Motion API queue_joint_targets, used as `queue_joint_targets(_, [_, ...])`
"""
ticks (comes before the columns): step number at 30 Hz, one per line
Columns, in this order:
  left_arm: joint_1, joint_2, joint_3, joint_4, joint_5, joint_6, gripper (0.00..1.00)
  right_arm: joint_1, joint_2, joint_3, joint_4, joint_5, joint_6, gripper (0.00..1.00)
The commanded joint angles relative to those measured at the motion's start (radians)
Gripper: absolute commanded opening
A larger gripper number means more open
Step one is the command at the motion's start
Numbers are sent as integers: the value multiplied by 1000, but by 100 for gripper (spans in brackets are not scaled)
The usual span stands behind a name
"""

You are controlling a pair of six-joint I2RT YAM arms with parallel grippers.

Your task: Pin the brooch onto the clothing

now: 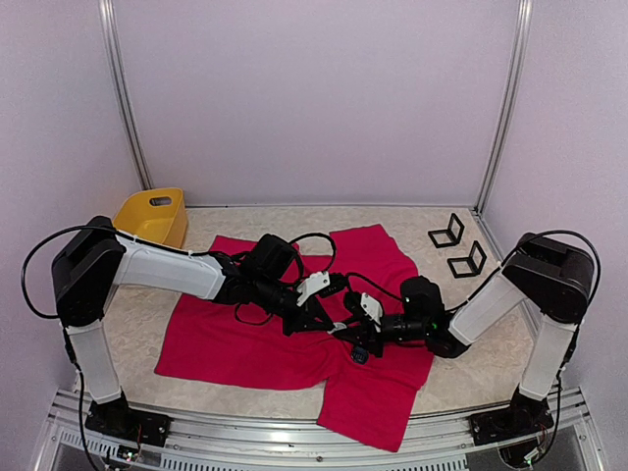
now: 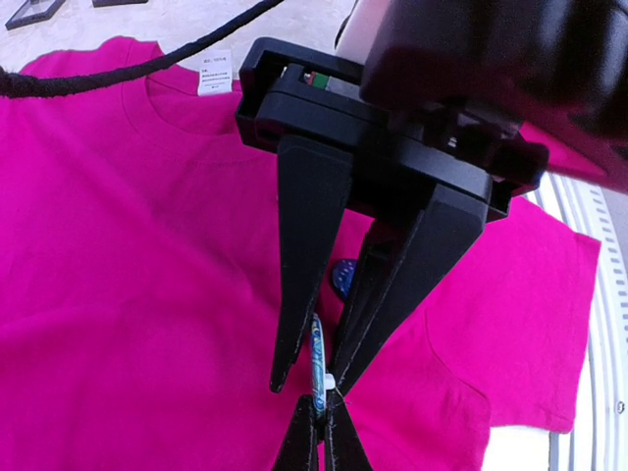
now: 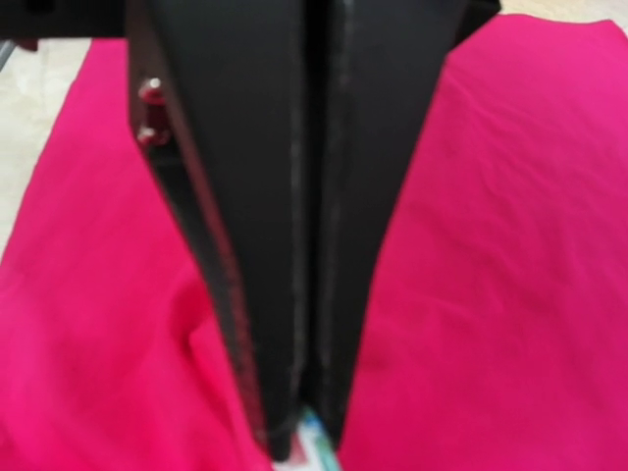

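The crimson-pink T-shirt point(image 1: 226, 343) lies flat on the table; it also fills the left wrist view point(image 2: 128, 294) and the right wrist view point(image 3: 510, 245). The brooch point(image 2: 319, 358) is a thin blue patterned disc seen edge-on, held upright just above the shirt. My left gripper point(image 2: 322, 428) is shut on its lower edge. My right gripper point(image 2: 309, 386) reaches in from the opposite side, slightly open, one finger on each side of the brooch. In the right wrist view the left gripper's fingers point(image 3: 245, 216) are pressed together, with the brooch point(image 3: 316, 449) at their tips. Both grippers meet over the shirt's middle point(image 1: 339, 329).
A small dark-blue dotted round thing point(image 2: 343, 280) lies on the shirt under the right gripper. A yellow tub point(image 1: 152, 216) stands at the back left. Two black brackets point(image 1: 446, 231) stand at the back right. A black cable point(image 2: 98, 74) hangs above the collar label point(image 2: 214, 74).
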State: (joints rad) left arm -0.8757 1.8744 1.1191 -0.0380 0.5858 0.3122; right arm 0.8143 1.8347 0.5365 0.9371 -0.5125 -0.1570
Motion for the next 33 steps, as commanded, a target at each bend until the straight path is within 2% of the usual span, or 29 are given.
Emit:
queue_joint_targets(1, [-9,-37,-7,4,50,17,0,-9,-22,27,-1,17,45,16])
queue_joint_targets(11, [-15,-27,-2,-13,61,27,0,-61,-27,36,10,26,201,21])
queue_joint_targets(23, [-22,-16,2,-37,54,42,0,-84,-27,84,-78,14,268,19])
queue_joint_targets(33, [-11,-2,1,-46,17,48,0,-107,-59,20,-26,12,298,19])
